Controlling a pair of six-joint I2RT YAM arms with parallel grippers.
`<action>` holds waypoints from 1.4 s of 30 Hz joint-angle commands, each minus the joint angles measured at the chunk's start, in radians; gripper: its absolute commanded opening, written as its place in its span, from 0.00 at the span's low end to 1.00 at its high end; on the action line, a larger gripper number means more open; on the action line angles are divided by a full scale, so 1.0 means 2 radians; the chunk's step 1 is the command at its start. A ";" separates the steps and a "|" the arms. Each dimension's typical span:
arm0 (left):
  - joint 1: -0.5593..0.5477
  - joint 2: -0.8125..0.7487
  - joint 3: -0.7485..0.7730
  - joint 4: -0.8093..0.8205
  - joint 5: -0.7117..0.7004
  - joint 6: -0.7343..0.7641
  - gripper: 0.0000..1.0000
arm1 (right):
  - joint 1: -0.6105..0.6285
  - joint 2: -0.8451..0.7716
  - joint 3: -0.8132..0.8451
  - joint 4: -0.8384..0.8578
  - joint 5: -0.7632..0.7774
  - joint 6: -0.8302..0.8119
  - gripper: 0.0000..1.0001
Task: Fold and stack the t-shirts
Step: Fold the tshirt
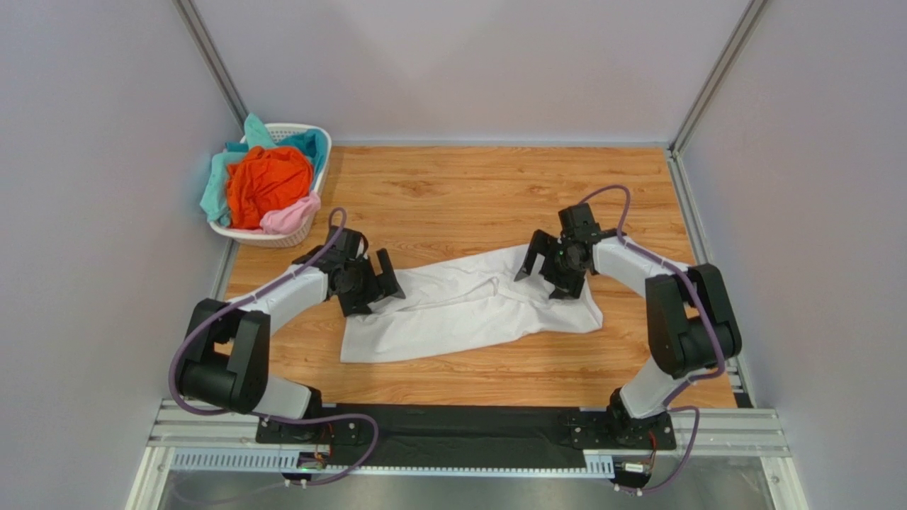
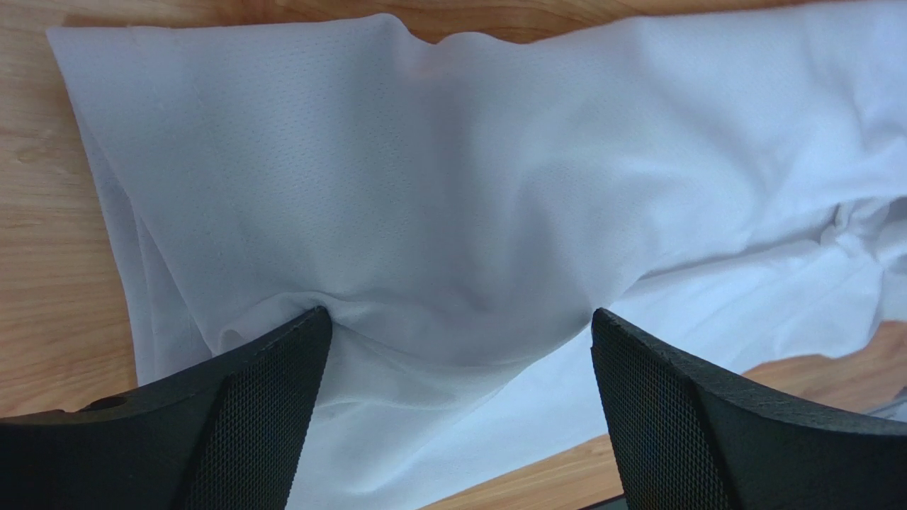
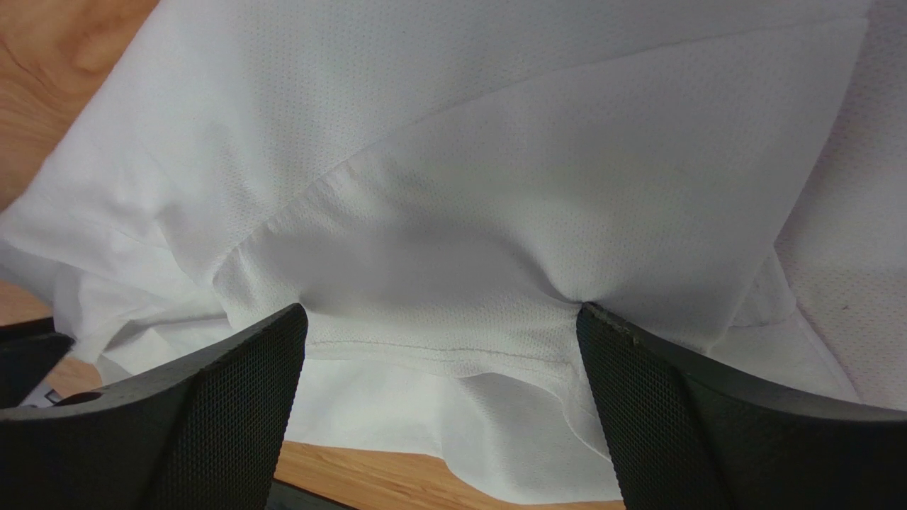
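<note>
A white t-shirt [image 1: 468,305] lies folded lengthwise across the middle of the wooden table. My left gripper [image 1: 375,287] is open at its left end, fingers pressed into the cloth [image 2: 426,213], with a fold bunched between them. My right gripper [image 1: 546,270] is open at its right end, fingers astride a hemmed edge of the cloth [image 3: 479,213]. Neither is closed on the cloth. Orange [image 1: 266,183], teal [image 1: 218,181] and pale pink [image 1: 290,218] t-shirts lie heaped in the basket.
A white lattice basket [image 1: 309,138] stands at the table's far left corner. Grey walls close in the table on three sides. Bare wood [image 1: 479,197] shows behind the shirt and in front of it.
</note>
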 commanded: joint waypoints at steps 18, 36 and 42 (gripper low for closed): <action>-0.201 -0.109 -0.108 0.027 -0.099 -0.247 1.00 | -0.016 0.424 0.581 -0.129 -0.087 -0.168 1.00; -0.318 0.049 -0.006 0.083 -0.072 -0.248 1.00 | 0.040 0.556 0.764 -0.006 -0.140 -0.066 1.00; -0.344 0.037 0.044 0.023 -0.100 -0.230 1.00 | 0.056 0.518 0.773 -0.010 -0.101 -0.088 1.00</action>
